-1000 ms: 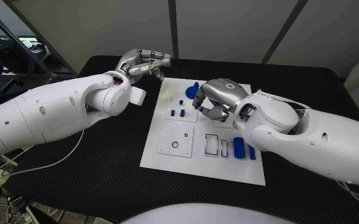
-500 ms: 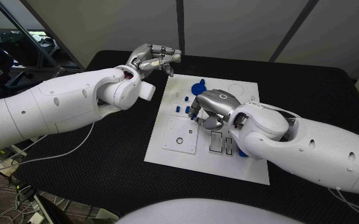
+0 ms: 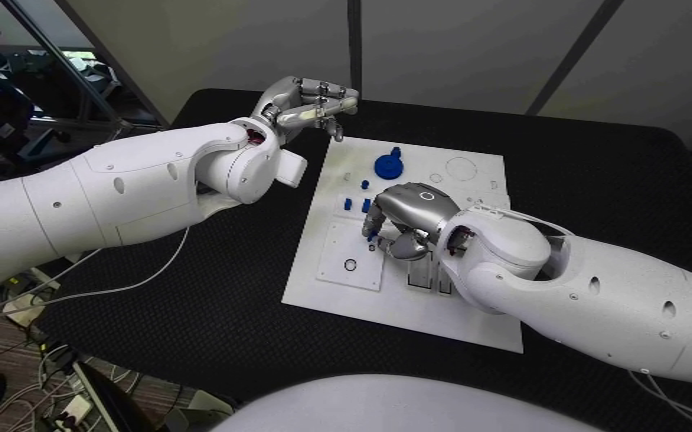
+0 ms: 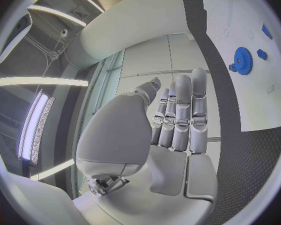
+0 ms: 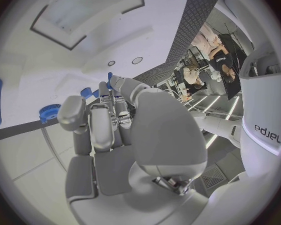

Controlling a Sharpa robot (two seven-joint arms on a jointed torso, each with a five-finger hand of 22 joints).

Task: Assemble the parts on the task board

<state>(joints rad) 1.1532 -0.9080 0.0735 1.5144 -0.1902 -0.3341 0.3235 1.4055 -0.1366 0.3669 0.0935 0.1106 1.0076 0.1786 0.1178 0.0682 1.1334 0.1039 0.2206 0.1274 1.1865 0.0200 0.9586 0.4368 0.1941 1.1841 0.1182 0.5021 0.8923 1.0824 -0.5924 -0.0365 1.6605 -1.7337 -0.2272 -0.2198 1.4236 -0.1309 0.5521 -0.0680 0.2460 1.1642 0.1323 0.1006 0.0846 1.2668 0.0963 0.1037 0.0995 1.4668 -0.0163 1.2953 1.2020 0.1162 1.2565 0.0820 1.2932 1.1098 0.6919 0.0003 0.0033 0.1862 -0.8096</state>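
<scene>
The left hand (image 3: 306, 104) is raised above the table (image 3: 173, 282), just off the far left corner of the task board (image 3: 325, 297). Its fingers lie close together and bent, and nothing is in them; the left wrist view shows the same hand (image 4: 178, 120) with its fingers side by side and bare. It touches neither the board nor any part.

The task board is a white plate lying on the middle of the black table. Near its far edge sits a blue gear (image 3: 388, 165), round and toothed, well apart from both hands; the left wrist view shows it too (image 4: 243, 61), flat on the white surface. Just nearer than the gear, toward the left edge of the board, stand a few small blue pegs (image 3: 351, 202). On the near left part of the board lies a white square insert (image 3: 351, 264) with a small ring marked in it.

The right hand (image 3: 408, 214) is down over the middle of the board, its back turned up, its fingers curled under toward the surface beside the pegs. In the right wrist view the hand (image 5: 109, 117) has its fingers bent together above the board, with blue pieces just past their tips. Whether it pinches a piece I cannot tell.
</scene>
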